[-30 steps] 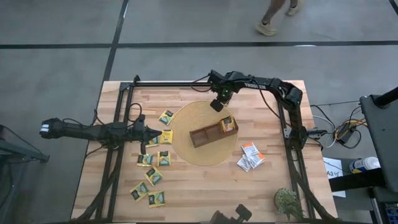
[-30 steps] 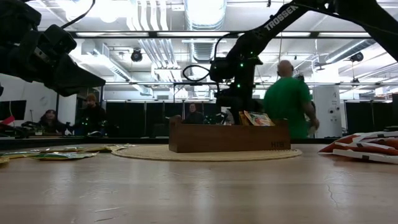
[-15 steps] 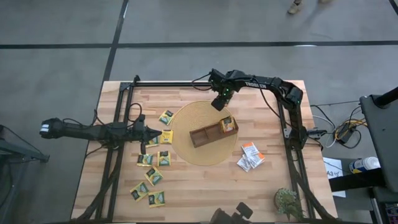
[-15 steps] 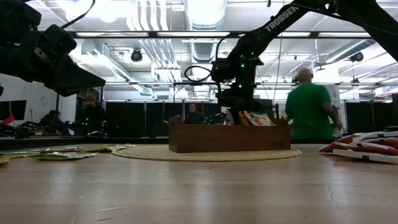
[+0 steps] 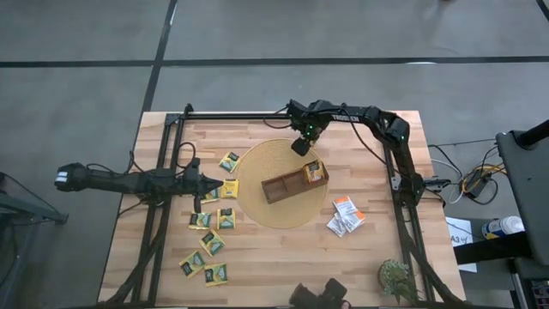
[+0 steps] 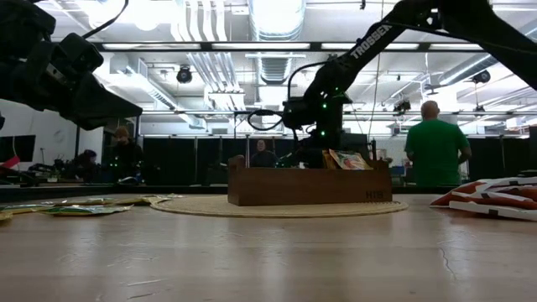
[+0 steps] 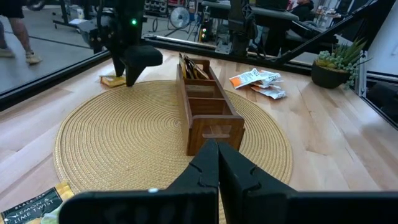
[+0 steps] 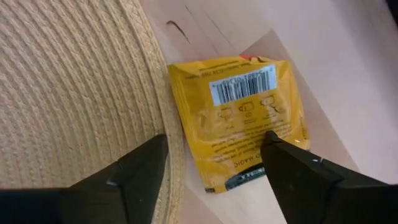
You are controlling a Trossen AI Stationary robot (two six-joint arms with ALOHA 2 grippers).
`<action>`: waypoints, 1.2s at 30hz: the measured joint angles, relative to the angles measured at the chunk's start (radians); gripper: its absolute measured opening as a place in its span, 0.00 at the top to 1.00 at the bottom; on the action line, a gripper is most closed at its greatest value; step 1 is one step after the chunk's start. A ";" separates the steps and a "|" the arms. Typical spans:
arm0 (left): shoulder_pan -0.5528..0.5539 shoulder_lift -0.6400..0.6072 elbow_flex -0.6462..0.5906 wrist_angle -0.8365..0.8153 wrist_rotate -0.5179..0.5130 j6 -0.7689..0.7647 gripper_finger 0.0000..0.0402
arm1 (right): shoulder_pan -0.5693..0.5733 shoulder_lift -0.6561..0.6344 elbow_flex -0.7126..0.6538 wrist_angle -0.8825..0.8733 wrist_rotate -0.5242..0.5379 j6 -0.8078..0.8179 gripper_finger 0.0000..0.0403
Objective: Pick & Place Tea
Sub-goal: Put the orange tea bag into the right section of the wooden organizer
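Yellow foil is shining on the flat square tea packet (image 8: 239,121) that is lying under the right tool (image 8: 214,165), barcode side up, on the bare wood just beside the edge of the round woven straw mat (image 8: 68,87). The two dark fingers of this tool are standing spread wide, one over the mat edge and one over the packet's far side, and they are pinching nothing; I judge that the tool is lining up to take this packet and needs to come lower. In the high view the right tool (image 5: 301,142) is hanging at the far side of the mat, close to the brown three-compartment wooden tray (image 5: 283,187), which is sitting in the middle of the mat, probably so that both arms are reaching it easily. One end compartment is already holding yellow packets (image 5: 315,172) standing on edge.

More yellow-green packets (image 5: 212,242) are lying scattered flat on the pale plank counter (image 5: 283,262) near the left arm, and white-and-orange packets (image 5: 346,215) are lying in a small heap on the other side. The left tool (image 5: 213,184) is waiting with fingers pressed together, beside one yellow packet, pointing at the tray. A small green plant (image 5: 396,276) is standing at the counter's corner.
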 joint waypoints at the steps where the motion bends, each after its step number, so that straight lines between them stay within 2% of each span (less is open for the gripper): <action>1: 0.000 0.000 0.000 0.000 -0.001 0.000 1.00 | -0.002 0.007 0.000 0.000 0.000 0.000 0.35; 8: 0.000 0.000 0.000 0.000 0.000 0.000 1.00 | -0.015 0.021 -0.001 0.002 -0.011 0.005 0.42; 22: 0.000 0.000 0.000 0.000 0.000 0.000 1.00 | -0.018 0.015 -0.004 0.023 -0.004 0.009 0.71; 31: 0.000 0.000 0.000 0.000 0.000 0.000 1.00 | -0.018 0.015 -0.004 0.023 -0.137 0.047 0.91; 36: 0.000 0.000 0.000 0.000 0.000 0.000 1.00 | 0.006 0.014 -0.004 0.019 -0.167 0.056 0.97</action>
